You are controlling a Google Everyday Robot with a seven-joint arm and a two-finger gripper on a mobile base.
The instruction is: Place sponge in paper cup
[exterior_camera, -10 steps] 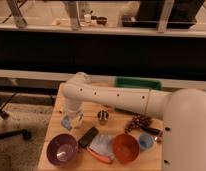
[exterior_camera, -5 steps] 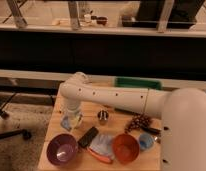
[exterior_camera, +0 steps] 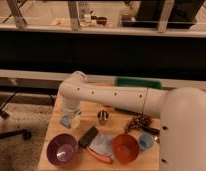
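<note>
My white arm [exterior_camera: 116,97] reaches from the right across the wooden table [exterior_camera: 53,131] to its left side. The gripper [exterior_camera: 71,117] hangs from the arm's end, low over the table's left part. A small yellowish piece, which looks like the sponge [exterior_camera: 76,122], sits below the gripper's tip. A pale blue-white thing, possibly the paper cup [exterior_camera: 64,120], is directly beside it on the left. The gripper hides only a part of both, but I cannot tell whether the sponge is held or lies on the table.
A purple bowl [exterior_camera: 61,149] and an orange bowl [exterior_camera: 125,147] stand at the front. Between them lie a black bar [exterior_camera: 88,136] and a blue packet [exterior_camera: 102,144]. A metal cup [exterior_camera: 103,117], a dark cluster [exterior_camera: 138,121], a small blue cup [exterior_camera: 146,140] and a green object [exterior_camera: 138,82] lie further right.
</note>
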